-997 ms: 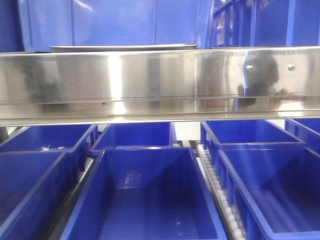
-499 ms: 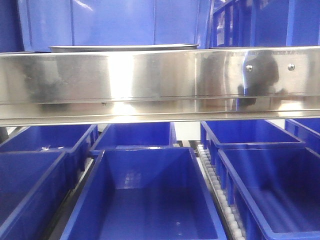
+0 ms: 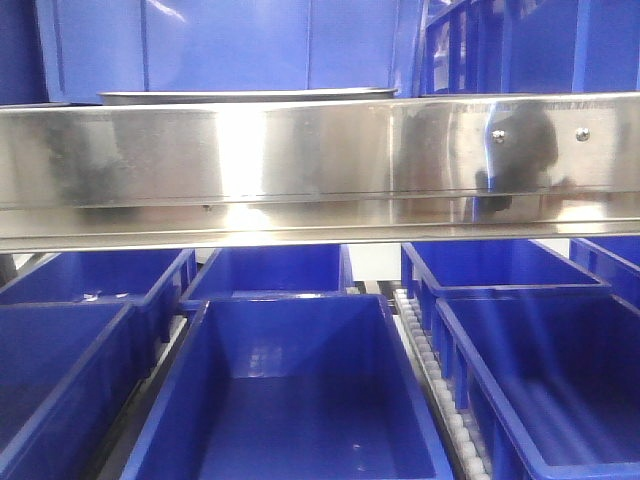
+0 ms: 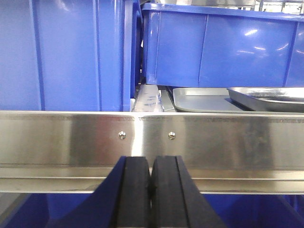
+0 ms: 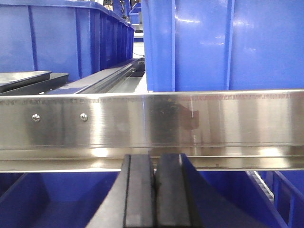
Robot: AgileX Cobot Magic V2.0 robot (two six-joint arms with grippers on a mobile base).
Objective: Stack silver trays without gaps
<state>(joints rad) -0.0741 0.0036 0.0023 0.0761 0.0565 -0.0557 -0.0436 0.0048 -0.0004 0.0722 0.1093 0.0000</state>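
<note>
Nothing moved; silver trays (image 4: 223, 99) unchanged.

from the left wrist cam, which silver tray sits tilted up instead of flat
The right-hand silver tray: its underside shows and its edge rests raised over the flat silver tray to its left, which lies level on the shelf behind the steel rail.

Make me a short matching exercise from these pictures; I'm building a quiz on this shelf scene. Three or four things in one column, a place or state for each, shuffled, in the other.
Things
1. silver trays
2. shelf rail
3. left gripper
4. blue bins

Places or states
A. shut, holding nothing
B. open-topped, on the level below the rail
C. on the upper shelf, behind the rail
D. runs across the whole front view

Pairs: 1-C, 2-D, 3-A, 4-B
</note>
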